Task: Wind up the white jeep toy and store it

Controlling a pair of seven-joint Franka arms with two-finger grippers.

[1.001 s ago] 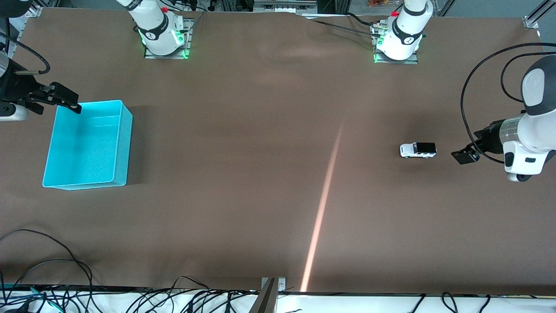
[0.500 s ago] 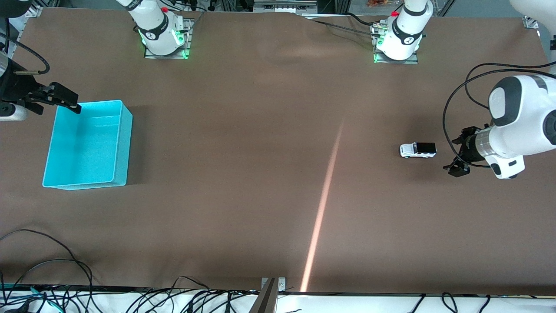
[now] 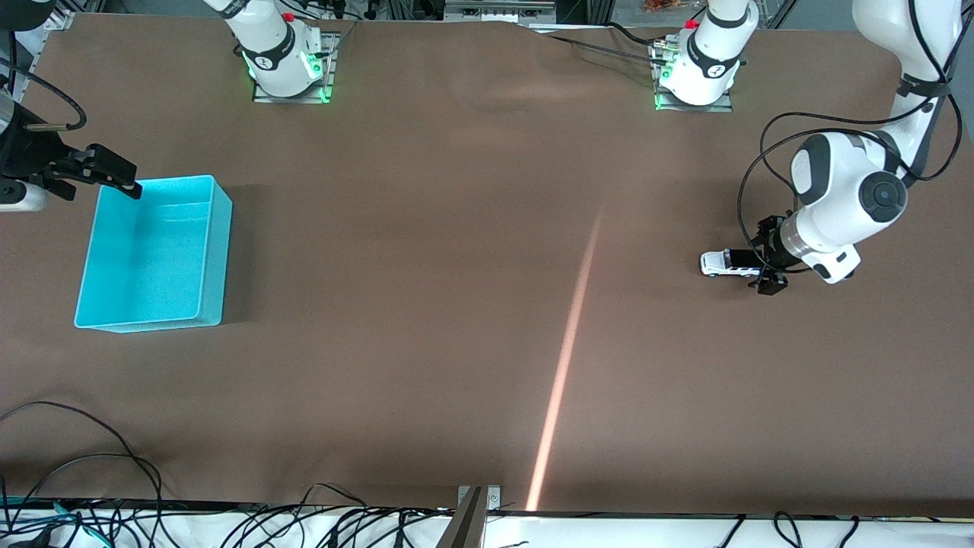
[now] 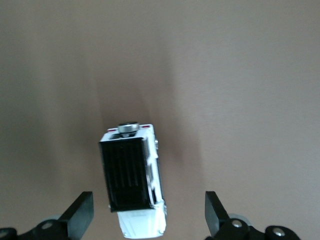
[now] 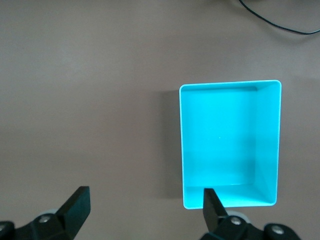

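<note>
The white jeep toy point(image 3: 731, 262) sits on the table point(image 3: 456, 304) toward the left arm's end, its long axis along the table's length, white hood toward the cyan bin point(image 3: 154, 253). The left gripper point(image 3: 767, 259), a second ago well apart, now comes down above the jeep's black-roofed rear with fingers point(image 4: 80, 215) spread and not touching. The right gripper point(image 3: 106, 176) waits, jaws wide, by the bin's corner.

A brown table point(image 3: 426, 320) carries a white jeep toy point(image 3: 723, 262) standing on its wheels toward the left arm's end. A cyan bin point(image 3: 217, 251) sits open side up, well apart from the jeep, toward the right arm's end. A pale streak of light point(image 3: 567, 365) crosses the tabletop between the jeep and the bin, closer to the jeep.
</note>
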